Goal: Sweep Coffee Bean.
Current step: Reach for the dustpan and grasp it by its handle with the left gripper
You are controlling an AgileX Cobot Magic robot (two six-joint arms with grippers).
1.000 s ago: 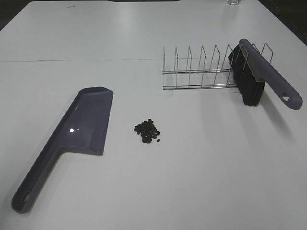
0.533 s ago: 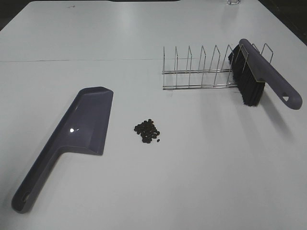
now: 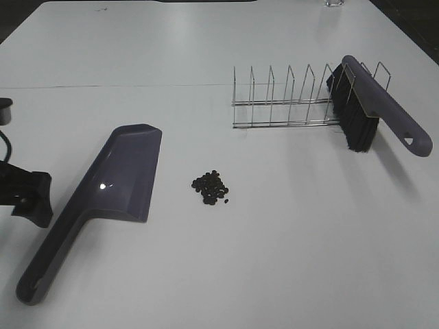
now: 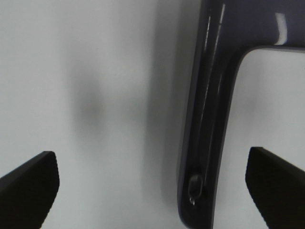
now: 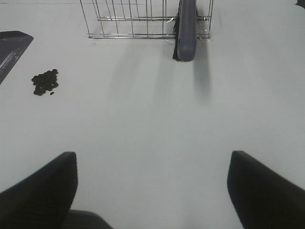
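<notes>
Tabletop (image 3: 288, 260): white, matte, plain; most of every view is filled by it.
Seam (image 3: 137, 86): one thin dark line, drawn straight across the far half from the left edge toward the middle.
Mark (image 3: 101, 9): small dark fleck, set near the far left corner.
Surround (image 3: 10, 14): dark space seen beyond both far corners; wall and floor cannot be told apart.
Light: diffuse; a pale sheen is laid on the far middle, and shadows are soft-edged.

The white worktop (image 3: 288, 240) carries a purple-grey dustpan (image 3: 116, 185) lying flat on the left, a small heap of coffee beans (image 3: 211, 187) just right of its pan, and farther back a wire rack (image 3: 281, 103) with a brush (image 3: 374, 103) propped at its right end.
</notes>
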